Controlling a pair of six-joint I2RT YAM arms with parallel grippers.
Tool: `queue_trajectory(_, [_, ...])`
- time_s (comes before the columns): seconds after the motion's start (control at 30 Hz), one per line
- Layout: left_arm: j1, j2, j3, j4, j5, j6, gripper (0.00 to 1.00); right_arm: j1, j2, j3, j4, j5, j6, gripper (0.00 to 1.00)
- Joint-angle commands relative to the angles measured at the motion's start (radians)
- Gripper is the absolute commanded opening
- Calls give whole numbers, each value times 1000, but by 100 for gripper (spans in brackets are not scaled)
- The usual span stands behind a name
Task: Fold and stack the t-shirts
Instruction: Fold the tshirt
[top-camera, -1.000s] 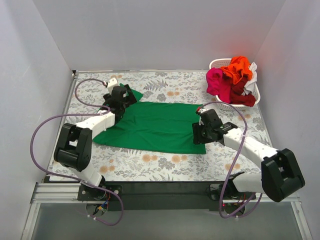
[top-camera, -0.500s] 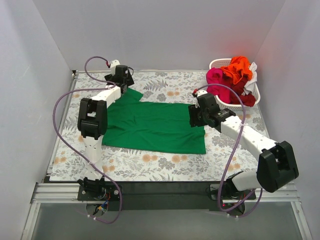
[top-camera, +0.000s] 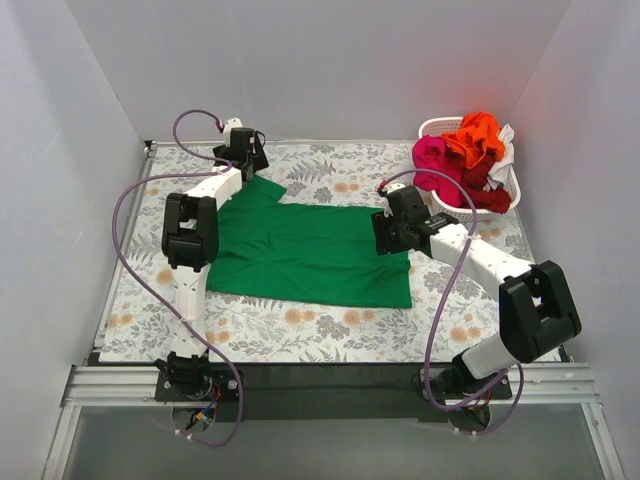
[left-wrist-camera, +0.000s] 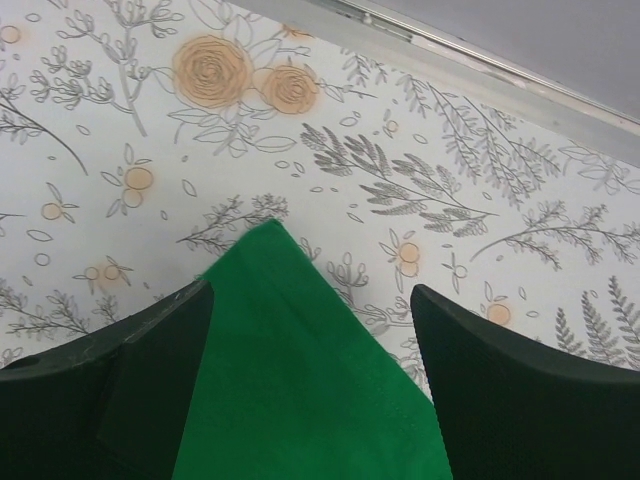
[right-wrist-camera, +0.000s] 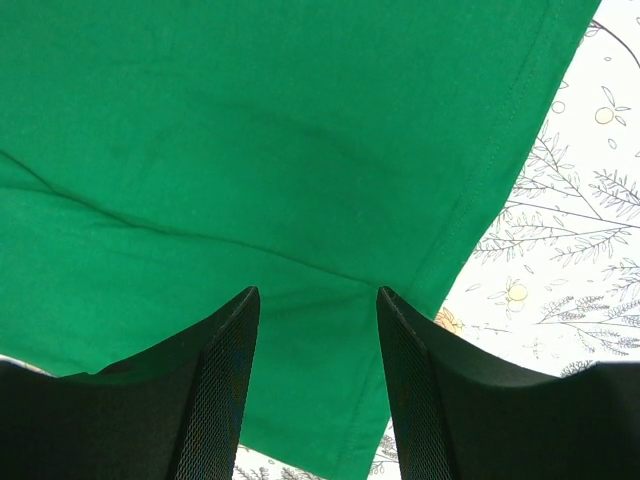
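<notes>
Both my grippers are open. The left gripper hangs over the far sleeve tip of the green shirt, which lies flat mid-worktop, and the right gripper over its hem. I might pinch only one layer, or wrinkle the cloth if one side lifts first. The basket of other shirts sits near my right arm, so a wide swing could clip it.

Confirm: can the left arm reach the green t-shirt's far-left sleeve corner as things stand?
Probably yes. The left gripper hangs right over the sleeve corner of the green t-shirt, jaws open to either side of it. Only bare floral table cover lies around it, and nothing is in between.
</notes>
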Motion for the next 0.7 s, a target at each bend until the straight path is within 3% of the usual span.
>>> queue_trajectory(0.0, [-17, 11, 43, 10, 16, 21, 73, -6, 7, 44, 48, -20, -15, 46])
queue_trajectory(0.43, [-16, 101, 86, -1, -10, 41, 65, -7, -16, 24, 53, -9, -12, 46])
queue_trajectory(0.67, [-16, 118, 89, -1, -25, 50, 45, -9, -30, 9, 53, -2, -11, 46])
